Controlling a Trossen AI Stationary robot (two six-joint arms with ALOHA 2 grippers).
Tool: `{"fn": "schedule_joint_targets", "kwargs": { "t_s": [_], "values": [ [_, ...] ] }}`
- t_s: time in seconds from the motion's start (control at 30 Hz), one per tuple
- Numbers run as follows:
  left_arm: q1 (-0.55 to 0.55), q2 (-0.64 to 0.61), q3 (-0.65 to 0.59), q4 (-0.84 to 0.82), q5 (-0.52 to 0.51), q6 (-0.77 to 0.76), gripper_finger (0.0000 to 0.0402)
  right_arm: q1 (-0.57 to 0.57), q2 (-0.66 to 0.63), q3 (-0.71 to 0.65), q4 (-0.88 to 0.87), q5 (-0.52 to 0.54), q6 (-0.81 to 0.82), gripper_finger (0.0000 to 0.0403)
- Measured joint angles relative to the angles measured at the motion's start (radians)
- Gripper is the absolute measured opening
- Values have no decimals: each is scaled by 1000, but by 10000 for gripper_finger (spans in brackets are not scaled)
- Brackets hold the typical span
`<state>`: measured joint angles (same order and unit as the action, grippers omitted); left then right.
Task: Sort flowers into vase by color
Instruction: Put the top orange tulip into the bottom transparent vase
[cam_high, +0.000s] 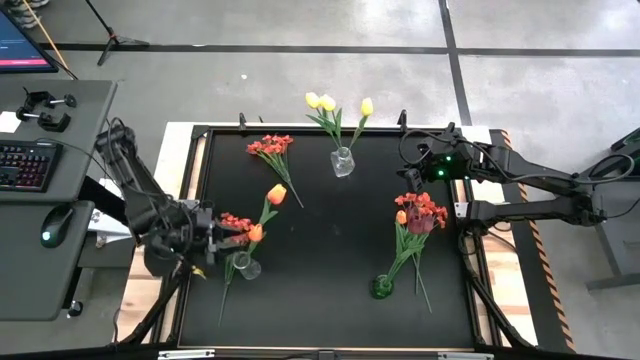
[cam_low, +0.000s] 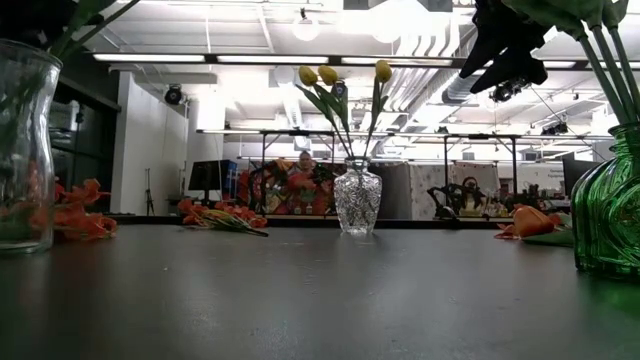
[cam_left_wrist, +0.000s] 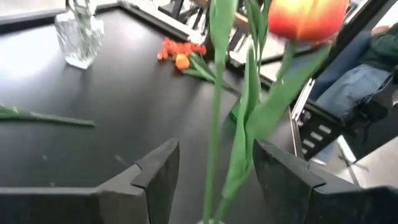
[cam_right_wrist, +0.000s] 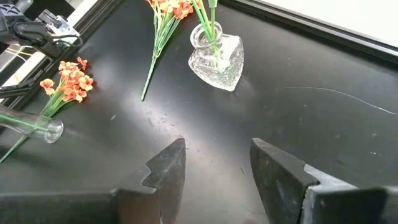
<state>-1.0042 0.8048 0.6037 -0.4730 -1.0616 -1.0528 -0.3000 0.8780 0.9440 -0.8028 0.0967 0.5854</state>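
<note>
My left gripper (cam_high: 228, 240) (cam_left_wrist: 214, 171) is open at the table's near left. Its fingers stand on either side of an orange tulip's green stem (cam_left_wrist: 214, 124) without touching it. That tulip (cam_high: 277, 193) stands in a clear vase (cam_high: 246, 266) beside small orange blooms (cam_high: 236, 221). My right gripper (cam_high: 408, 168) (cam_right_wrist: 217, 165) hangs open above the far right of the table and holds nothing. Yellow tulips (cam_high: 325, 102) stand in a cut-glass vase (cam_high: 343, 162) (cam_right_wrist: 217, 55). Maroon flowers (cam_high: 421, 212) lean out of a green vase (cam_high: 383, 287). A red-orange bunch (cam_high: 272, 147) lies flat on the table.
The black mat has a raised dark frame (cam_high: 200, 200) around it. A desk with a keyboard (cam_high: 28, 165) and mouse stands to the left. In the left wrist view a seated person's legs (cam_left_wrist: 348, 87) show beyond the table. Bare mat lies in the middle (cam_high: 330, 240).
</note>
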Motion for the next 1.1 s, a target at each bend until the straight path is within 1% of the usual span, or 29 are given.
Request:
{"fn": "schedule_joint_targets", "kwargs": {
  "t_s": [0.17, 0.27, 0.37, 0.47, 0.6, 0.73, 0.83, 0.97, 1.1],
  "values": [
    [1, -124, 0, -56, -57, 71, 193, 0, 0, 0, 0, 0, 0, 169],
    [11, -201, 0, -94, -109, 109, 193, 0, 0, 0, 0, 0, -1, 169],
    [44, -290, 1, -98, -173, 167, 193, 0, 0, 0, 0, 0, -2, 169],
    [102, -373, 27, -96, -160, 230, 193, 0, 0, 0, 0, 0, -2, 169],
    [195, -439, 77, -49, -75, 352, 193, 0, 0, 0, 1, 0, -1, 169],
    [284, -445, 111, 85, 55, 469, 193, 0, 0, 0, 2, 0, 0, 169],
    [346, -414, 122, 136, 184, 495, 193, 0, 0, 0, 6, 0, 0, 169],
    [435, -346, 138, 134, 327, 466, 193, 0, 0, 0, 15, 0, 1, 169],
    [549, -259, 163, 135, 476, 463, 193, 0, 0, 0, 18, 0, 1, 169]
  ]
}}
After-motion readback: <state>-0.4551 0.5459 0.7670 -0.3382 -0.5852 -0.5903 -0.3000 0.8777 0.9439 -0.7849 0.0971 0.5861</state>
